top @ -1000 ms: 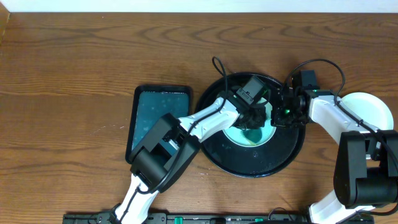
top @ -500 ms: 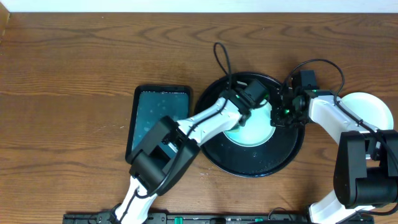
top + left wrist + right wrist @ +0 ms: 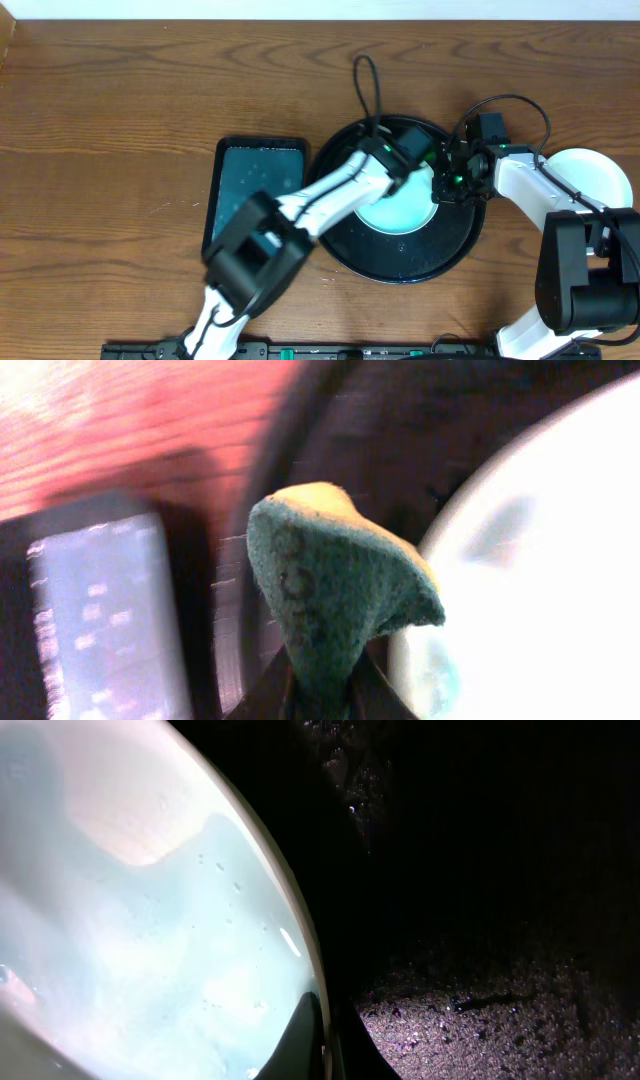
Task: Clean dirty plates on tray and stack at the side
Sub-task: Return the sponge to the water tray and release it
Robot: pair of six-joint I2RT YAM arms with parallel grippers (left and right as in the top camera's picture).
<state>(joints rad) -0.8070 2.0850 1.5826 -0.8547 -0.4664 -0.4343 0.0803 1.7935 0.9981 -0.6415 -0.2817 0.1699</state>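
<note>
A pale mint plate (image 3: 400,212) lies in the round black tray (image 3: 400,262). My left gripper (image 3: 400,165) hovers over the plate's far left edge, shut on a green and yellow sponge (image 3: 330,585) that sticks up between its fingers (image 3: 268,698). The left wrist view is blurred, with the plate (image 3: 540,570) bright on the right. My right gripper (image 3: 441,185) is shut on the plate's right rim. In the right wrist view its dark fingers (image 3: 305,1035) pinch the rim of the wet plate (image 3: 150,920) above the black tray (image 3: 500,1020).
A rectangular dark teal tray (image 3: 255,185) lies just left of the black tray. A white plate (image 3: 592,172) sits on the table at the far right, beside the right arm. A black cable (image 3: 368,85) loops up behind the black tray.
My left gripper with the sponge has drawn back from the plate's middle toward its far left edge, uncovering the plate. The right gripper has kept its hold on the rim.
</note>
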